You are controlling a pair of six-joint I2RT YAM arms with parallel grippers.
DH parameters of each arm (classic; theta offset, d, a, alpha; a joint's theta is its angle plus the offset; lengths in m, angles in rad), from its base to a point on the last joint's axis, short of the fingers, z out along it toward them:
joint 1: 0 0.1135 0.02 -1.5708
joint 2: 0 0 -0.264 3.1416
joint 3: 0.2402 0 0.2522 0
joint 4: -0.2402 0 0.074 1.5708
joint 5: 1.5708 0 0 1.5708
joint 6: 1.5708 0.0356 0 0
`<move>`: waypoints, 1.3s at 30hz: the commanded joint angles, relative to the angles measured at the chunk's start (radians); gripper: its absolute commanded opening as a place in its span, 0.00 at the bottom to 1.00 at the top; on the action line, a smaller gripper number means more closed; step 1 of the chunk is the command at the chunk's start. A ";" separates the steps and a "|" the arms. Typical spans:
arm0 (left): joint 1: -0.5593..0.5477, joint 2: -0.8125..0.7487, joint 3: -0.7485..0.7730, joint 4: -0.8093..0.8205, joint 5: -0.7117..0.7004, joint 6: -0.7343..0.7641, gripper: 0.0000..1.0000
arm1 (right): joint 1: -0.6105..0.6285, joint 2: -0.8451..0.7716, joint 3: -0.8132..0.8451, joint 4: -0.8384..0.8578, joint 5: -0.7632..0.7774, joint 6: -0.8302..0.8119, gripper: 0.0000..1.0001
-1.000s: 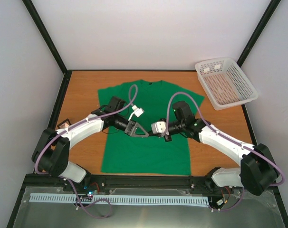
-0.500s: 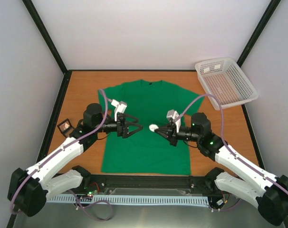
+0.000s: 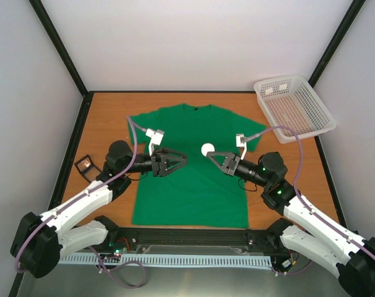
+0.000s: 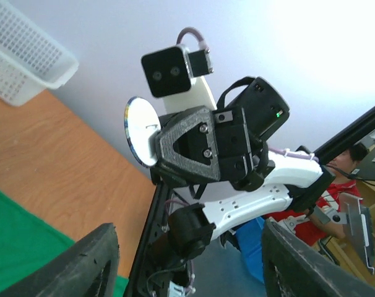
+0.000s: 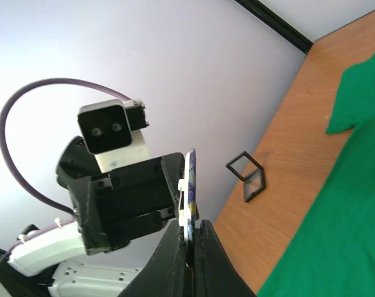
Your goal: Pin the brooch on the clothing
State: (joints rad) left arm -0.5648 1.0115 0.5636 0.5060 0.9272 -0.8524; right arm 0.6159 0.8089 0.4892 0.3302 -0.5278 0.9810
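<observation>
Seen from above, the green T-shirt (image 3: 190,192) lies flat on the tabletop (image 3: 107,117); over its chest the right jaws are clamped on the small round brooch (image 3: 206,149), and the left jaws face them, spread with nothing between. The left wrist view shows the brooch (image 4: 140,131) as a pale disc pinched at its edge by the right jaws. In the right wrist view the brooch (image 5: 189,182) stands edge-on, gripped at its lower rim by the fingers (image 5: 170,260).
</observation>
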 commanded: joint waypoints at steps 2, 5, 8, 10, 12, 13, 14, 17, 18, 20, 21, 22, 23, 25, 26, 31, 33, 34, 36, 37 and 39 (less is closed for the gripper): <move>-0.014 0.075 0.012 0.234 0.003 -0.161 0.59 | -0.001 0.008 0.004 0.159 0.002 0.120 0.03; -0.027 0.141 0.035 0.307 0.017 -0.195 0.56 | 0.002 0.029 -0.002 0.221 -0.019 0.143 0.03; -0.041 0.191 0.079 0.312 0.033 -0.191 0.52 | 0.005 0.042 0.014 0.217 -0.038 0.131 0.03; -0.043 0.206 0.099 0.321 0.037 -0.186 0.50 | 0.007 0.045 0.020 0.201 -0.043 0.121 0.03; -0.043 0.208 0.113 0.309 0.038 -0.168 0.48 | 0.008 0.044 0.017 0.192 -0.046 0.112 0.03; -0.043 0.206 0.122 0.290 0.036 -0.152 0.48 | 0.009 0.045 0.016 0.190 -0.053 0.106 0.02; -0.043 0.203 0.130 0.267 0.033 -0.136 0.52 | 0.010 0.048 0.018 0.187 -0.064 0.098 0.03; -0.042 0.198 0.166 0.173 0.012 -0.097 0.64 | 0.010 0.064 0.032 0.153 -0.110 0.048 0.03; -0.043 0.201 0.182 0.133 0.008 -0.084 0.64 | 0.010 0.069 0.035 0.139 -0.124 0.030 0.03; -0.042 0.207 0.221 0.032 -0.010 -0.050 0.63 | 0.010 0.084 0.048 0.115 -0.159 -0.010 0.02; -0.043 0.210 0.240 -0.023 -0.019 -0.026 0.62 | 0.010 0.089 0.055 0.100 -0.171 -0.027 0.02; -0.043 0.210 0.252 -0.058 -0.024 0.000 0.58 | 0.010 0.094 0.059 0.094 -0.182 -0.041 0.03; -0.043 0.209 0.260 -0.089 -0.028 0.020 0.56 | 0.010 0.098 0.061 0.095 -0.193 -0.048 0.03; -0.043 0.204 0.275 -0.143 -0.033 0.063 0.51 | 0.010 0.105 0.069 0.082 -0.211 -0.065 0.03; -0.042 0.205 0.282 -0.164 -0.030 0.079 0.48 | 0.011 0.107 0.072 0.070 -0.217 -0.073 0.03; -0.043 0.233 0.330 -0.265 0.038 0.151 0.38 | 0.010 0.111 0.079 0.037 -0.248 -0.102 0.03; -0.042 0.240 0.347 -0.311 0.057 0.190 0.36 | 0.010 0.101 0.081 0.021 -0.246 -0.111 0.03; -0.043 0.241 0.353 -0.332 0.061 0.202 0.34 | 0.011 0.098 0.085 0.011 -0.247 -0.118 0.03; -0.043 0.244 0.362 -0.361 0.067 0.220 0.31 | 0.011 0.098 0.094 -0.007 -0.253 -0.129 0.03; -0.043 0.247 0.365 -0.367 0.075 0.224 0.30 | 0.010 0.099 0.097 -0.013 -0.256 -0.133 0.03; -0.043 0.253 0.366 -0.366 0.099 0.227 0.28 | 0.011 0.096 0.099 -0.019 -0.254 -0.137 0.03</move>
State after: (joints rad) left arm -0.5980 1.2549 0.8806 0.2050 0.9688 -0.6918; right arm 0.6228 0.9188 0.5510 0.3317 -0.7624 0.8787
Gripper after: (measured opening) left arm 0.298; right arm 0.029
